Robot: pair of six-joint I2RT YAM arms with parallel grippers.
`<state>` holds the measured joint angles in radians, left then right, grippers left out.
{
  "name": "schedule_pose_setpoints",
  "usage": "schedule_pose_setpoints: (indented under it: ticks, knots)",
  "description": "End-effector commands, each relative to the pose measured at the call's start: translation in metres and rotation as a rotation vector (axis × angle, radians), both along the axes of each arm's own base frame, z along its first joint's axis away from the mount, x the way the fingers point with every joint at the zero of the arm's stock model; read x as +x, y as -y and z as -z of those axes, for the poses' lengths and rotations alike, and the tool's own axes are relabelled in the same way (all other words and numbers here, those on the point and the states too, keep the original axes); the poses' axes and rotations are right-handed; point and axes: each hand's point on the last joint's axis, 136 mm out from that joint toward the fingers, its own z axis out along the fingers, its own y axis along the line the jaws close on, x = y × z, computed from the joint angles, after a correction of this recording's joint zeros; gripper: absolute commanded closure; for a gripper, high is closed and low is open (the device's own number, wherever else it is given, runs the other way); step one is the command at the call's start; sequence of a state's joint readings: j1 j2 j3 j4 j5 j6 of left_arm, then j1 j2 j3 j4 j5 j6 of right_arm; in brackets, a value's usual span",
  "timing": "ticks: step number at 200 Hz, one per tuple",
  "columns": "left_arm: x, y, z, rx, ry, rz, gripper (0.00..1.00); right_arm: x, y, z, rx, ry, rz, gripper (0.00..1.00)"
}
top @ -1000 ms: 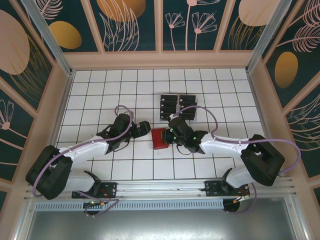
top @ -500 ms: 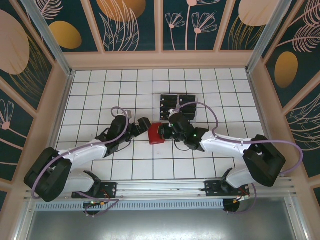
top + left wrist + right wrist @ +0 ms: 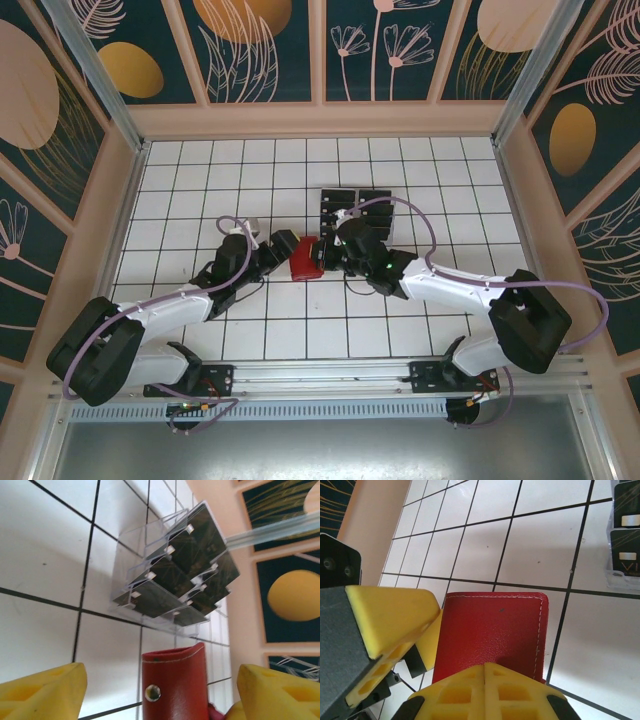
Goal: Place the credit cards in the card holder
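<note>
While my right gripper (image 3: 326,256) pinches the card holder (image 3: 305,258) by its right edge, its yellow pads (image 3: 452,695) pressed together on the red cover, my left gripper (image 3: 284,250) stands spread at the holder's left side. In the left wrist view its 2 yellow fingers (image 3: 42,692) sit wide apart with the red tab clasp (image 3: 175,675) and its metal snap (image 3: 152,693) between them. The holder is at the middle of the white gridded table (image 3: 180,180), just near and left of the clear tray (image 3: 131,542). The black credit cards (image 3: 355,212) stand slotted in that tray, tilted. I cannot tell whether the holder rests on the table.
</note>
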<state>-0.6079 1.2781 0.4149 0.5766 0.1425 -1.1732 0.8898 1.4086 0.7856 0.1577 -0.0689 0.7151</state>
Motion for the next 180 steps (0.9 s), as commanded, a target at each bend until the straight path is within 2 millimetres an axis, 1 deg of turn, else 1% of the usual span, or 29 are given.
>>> schedule_pose_setpoints:
  ticks: [1, 31, 54, 70, 102, 123, 137, 152, 180]
  knots:
    - [0.001, 0.005, -0.014, -0.059, 0.045, 0.010, 0.33, 0.005, -0.011, -0.031, 0.094, 0.036, -0.007, 1.00]
    - [0.000, 0.006, -0.015, -0.067, 0.051, 0.010, 0.51, 0.004, -0.013, -0.033, 0.120, 0.030, -0.011, 1.00]
    - [0.000, 0.005, -0.013, -0.065, 0.054, 0.010, 0.54, 0.002, -0.014, -0.032, 0.144, 0.026, -0.016, 1.00]
    - [0.000, 0.006, -0.012, -0.067, 0.058, 0.015, 0.58, 0.001, -0.014, -0.032, 0.153, 0.024, -0.020, 1.00]
    - [0.000, 0.007, -0.011, -0.071, 0.068, 0.019, 0.78, 0.001, -0.013, -0.027, 0.161, 0.015, -0.020, 1.00]
    - [0.001, 0.007, -0.010, -0.060, 0.073, 0.018, 1.00, 0.002, -0.006, -0.022, 0.154, 0.013, -0.008, 1.00]
    - [0.002, 0.007, -0.006, -0.039, 0.068, 0.016, 1.00, 0.005, 0.004, -0.017, 0.137, 0.014, 0.017, 1.00]
    - [0.003, 0.005, -0.002, -0.022, 0.065, 0.010, 1.00, 0.008, 0.020, -0.009, 0.119, 0.010, 0.055, 1.00]
    - [0.002, 0.003, 0.006, 0.008, 0.055, 0.008, 1.00, 0.007, 0.045, 0.007, 0.103, -0.007, 0.098, 1.00]
